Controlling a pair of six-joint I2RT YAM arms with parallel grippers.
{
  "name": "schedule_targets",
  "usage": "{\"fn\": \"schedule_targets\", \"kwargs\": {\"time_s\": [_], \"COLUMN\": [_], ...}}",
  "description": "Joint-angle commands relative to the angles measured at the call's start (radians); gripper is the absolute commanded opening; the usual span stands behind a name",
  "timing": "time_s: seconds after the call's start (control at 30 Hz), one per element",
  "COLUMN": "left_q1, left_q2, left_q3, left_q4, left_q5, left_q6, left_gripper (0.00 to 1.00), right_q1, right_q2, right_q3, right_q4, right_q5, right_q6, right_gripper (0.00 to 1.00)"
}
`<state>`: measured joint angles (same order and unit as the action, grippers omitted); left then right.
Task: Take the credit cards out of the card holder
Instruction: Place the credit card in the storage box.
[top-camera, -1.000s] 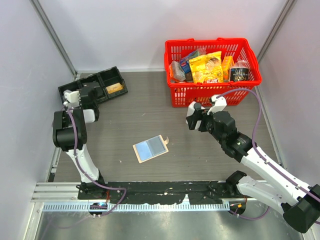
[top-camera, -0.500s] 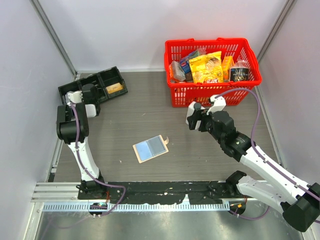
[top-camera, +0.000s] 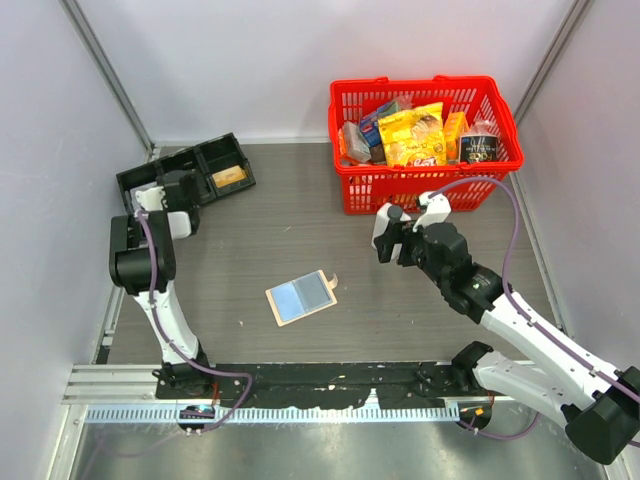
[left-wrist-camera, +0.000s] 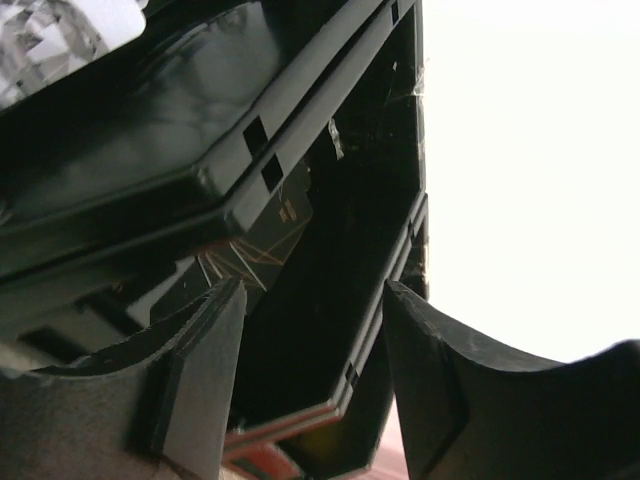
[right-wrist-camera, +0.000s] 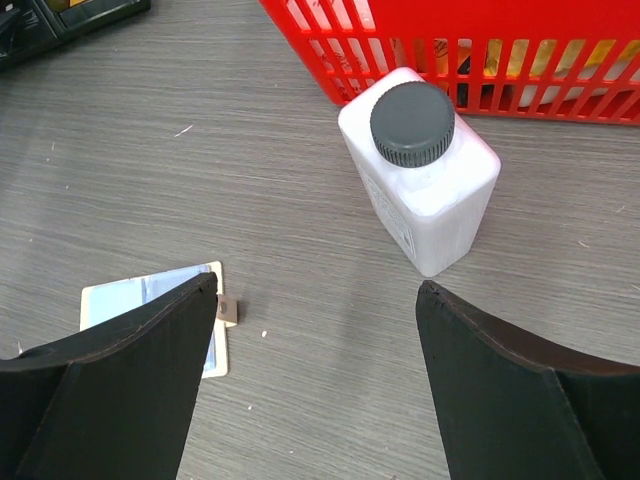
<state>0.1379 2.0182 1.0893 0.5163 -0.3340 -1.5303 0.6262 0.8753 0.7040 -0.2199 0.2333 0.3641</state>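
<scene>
The card holder (top-camera: 301, 297) lies flat on the table's middle, tan-edged with blue and grey panels and a small tab (right-wrist-camera: 228, 310) at its corner. I cannot tell credit cards apart from its panels. My left gripper (top-camera: 183, 186) hangs over the black tray (top-camera: 160, 172) at the far left. In the left wrist view its jaws (left-wrist-camera: 312, 290) stand open, with a tray compartment (left-wrist-camera: 375, 300) beyond them, holding a dark flat thing with gold lines. A blurred red-orange flat edge (left-wrist-camera: 262, 462) shows low in that view. My right gripper (top-camera: 383, 232) hovers open right of the holder (right-wrist-camera: 140, 292), with bare table between its fingers (right-wrist-camera: 317, 288).
A red basket (top-camera: 347, 182) full of packaged goods stands at the back right. A white square bottle with a grey cap (right-wrist-camera: 420, 170) stands just in front of it. A yellowish flat piece (top-camera: 229, 177) lies in the tray's right compartment. Grey walls close in both sides.
The left gripper has opened over the tray, and its arm has shifted slightly. The right arm and the card holder have not moved.
</scene>
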Motion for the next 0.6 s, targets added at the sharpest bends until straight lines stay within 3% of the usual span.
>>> {"fn": "schedule_targets", "kwargs": {"time_s": [0.0,0.17,0.37,0.57], "left_q1": [0.005,-0.012,-0.127,-0.361], "left_q2": [-0.12,-0.274,-0.459,-0.619], "left_q3": [-0.063,-0.14,-0.19,-0.215], "left_q4": [-0.03,-0.062,-0.215,-0.476], "left_q5": [0.036,0.134,0.278,0.354], "left_q6": [-0.008,0.065,0.271,0.543], "left_gripper": [0.64,0.72,0.79,0.86], "right_q1": [-0.003,-0.003,-0.002,0.042], "right_q2": [-0.03,-0.016,0.088,0.201], "right_q3": [0.058,0.091,0.138,0.181], "right_q4": [-0.021,-0.061,-0.108,-0.134], "right_q5": [-0.028,-0.113,-0.271,-0.318], "right_q6": [0.002,0.033,0.049,0.039], "right_gripper": [0.86,0.88,0.85,0.85]}}
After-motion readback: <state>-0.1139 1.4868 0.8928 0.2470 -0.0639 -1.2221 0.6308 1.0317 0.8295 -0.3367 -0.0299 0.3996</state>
